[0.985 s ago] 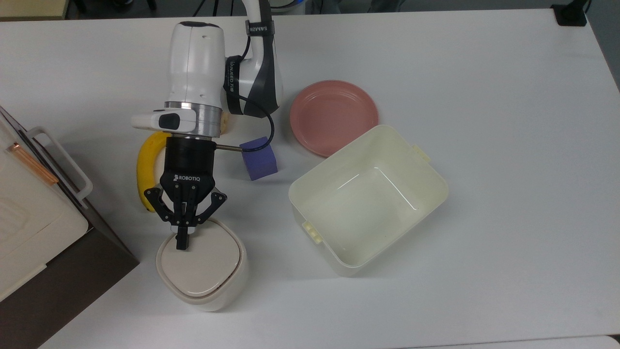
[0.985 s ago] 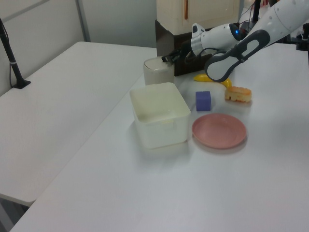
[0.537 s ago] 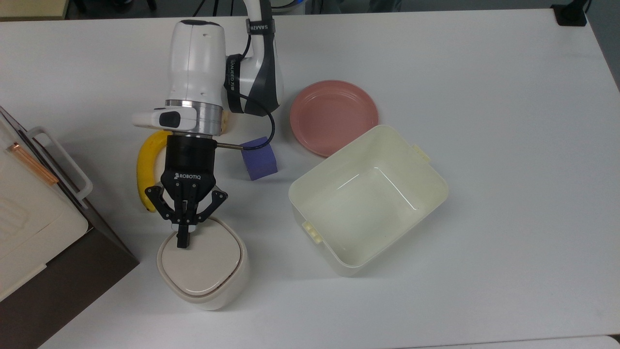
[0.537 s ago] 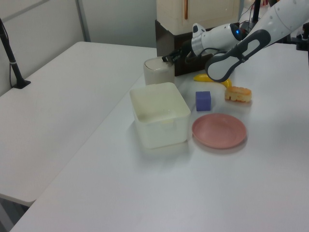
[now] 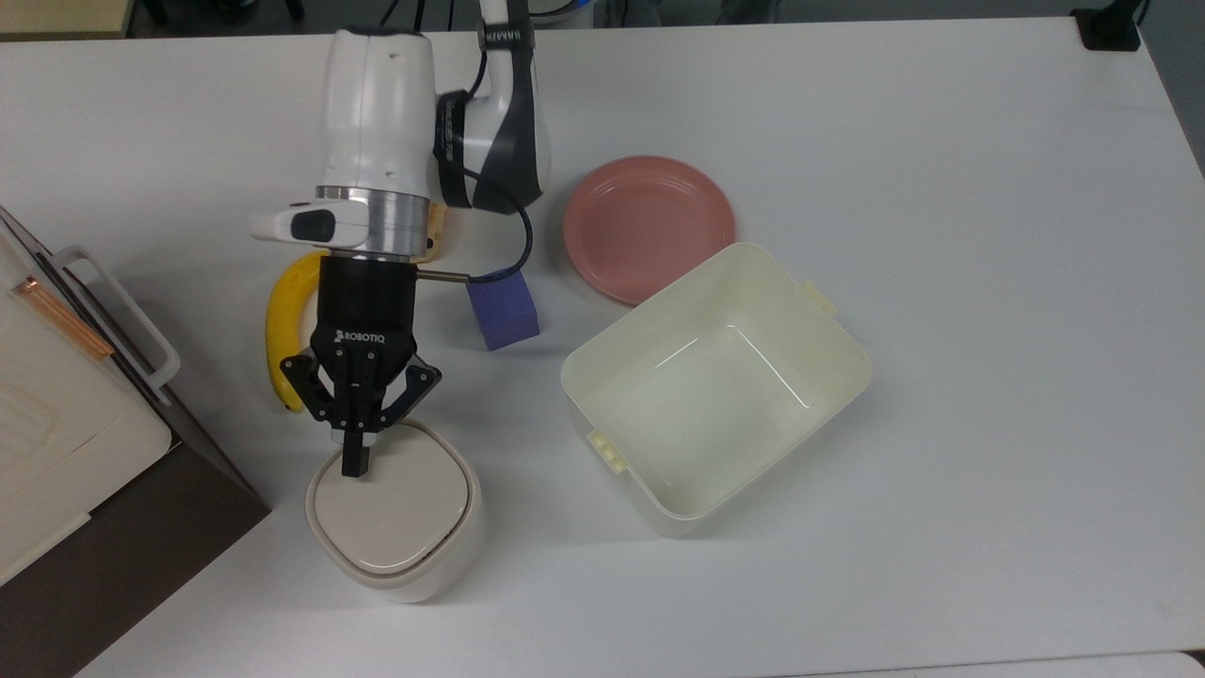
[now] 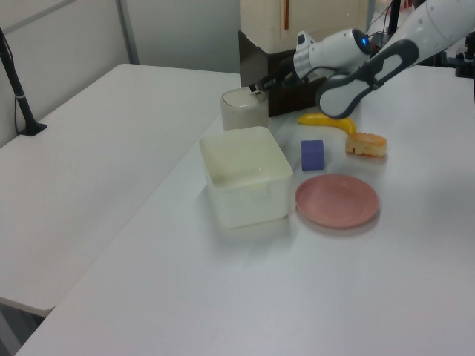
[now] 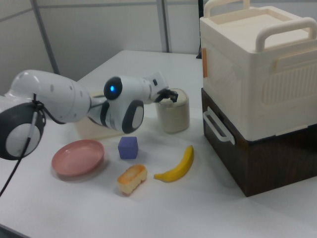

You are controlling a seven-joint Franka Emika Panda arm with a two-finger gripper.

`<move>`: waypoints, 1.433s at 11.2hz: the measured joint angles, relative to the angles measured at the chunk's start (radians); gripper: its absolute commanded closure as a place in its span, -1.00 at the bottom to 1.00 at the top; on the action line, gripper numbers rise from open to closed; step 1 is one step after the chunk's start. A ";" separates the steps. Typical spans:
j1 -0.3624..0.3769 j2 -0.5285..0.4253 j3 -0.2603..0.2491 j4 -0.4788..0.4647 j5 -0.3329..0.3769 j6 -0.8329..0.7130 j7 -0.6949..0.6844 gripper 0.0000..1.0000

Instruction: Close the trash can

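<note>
The gripper (image 5: 354, 463) has its two black fingers pressed together into a single blunt tip, holding nothing, and that tip sits over the edge of the trash can's lid (image 5: 391, 506) nearest the arm. In the top view the lid spreads away from the fingertips toward the bottom of the picture, so the trash can (image 5: 393, 516) lies straight ahead of the hand, along the line the wrist is already pointing. The can stands on the white table (image 5: 941, 282), just beside the dark base of the big cream box (image 5: 56, 414) at the top view's left, with the banana (image 5: 282, 339) behind the hand and the purple cube (image 5: 502, 306) off to the top view's right. In the left view the tip looks level with the lid's top or a touch above it; whether it touches I cannot tell. The lid looks flat and seated all round, so I would judge the can to be closed or very nearly so

Compared with a second ago, the hand has barely moved, and the can has stayed where it was
</note>
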 measured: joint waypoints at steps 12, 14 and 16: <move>-0.092 -0.634 0.045 0.069 0.316 -1.445 -0.150 1.00; -0.103 -0.681 0.036 0.064 0.327 -1.582 -0.213 1.00; -0.103 -0.703 0.027 0.061 0.327 -1.647 -0.263 1.00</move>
